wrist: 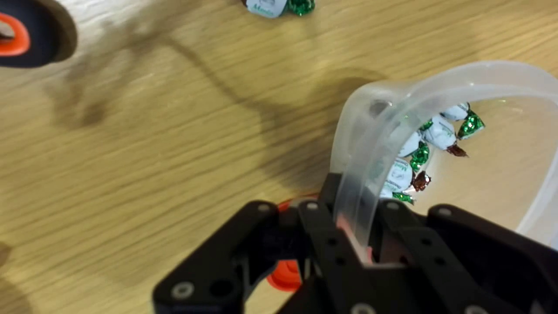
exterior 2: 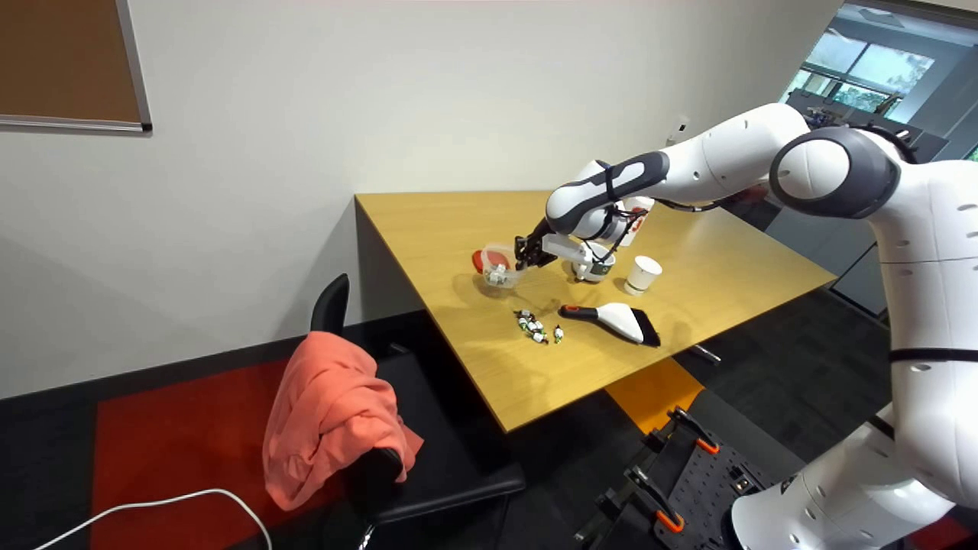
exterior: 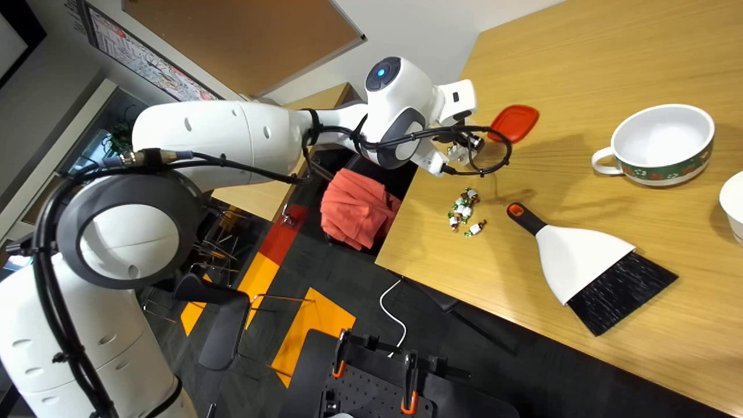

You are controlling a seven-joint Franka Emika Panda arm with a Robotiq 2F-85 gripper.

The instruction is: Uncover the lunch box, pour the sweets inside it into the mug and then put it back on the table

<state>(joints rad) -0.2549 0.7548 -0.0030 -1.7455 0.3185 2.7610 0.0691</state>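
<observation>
Translucent, open-topped lunch box (wrist: 484, 80) with white, green and brown sweets (wrist: 439, 131) inside

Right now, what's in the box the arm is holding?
Sweets wrapped in white, green and brown, bunched by the side of the box the jaws grip. Its cloudy wall blurs some and the jaws hide part of the inside, so I can't count them.

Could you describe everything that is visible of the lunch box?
The lunch box is translucent, colourless and plastic-looking, with rounded corners and a broad rim. Uncovered and seemingly tilted, it holds wrapped sweets near the wall that the gripper pinches at the rim. It appears raised above the table.
</observation>
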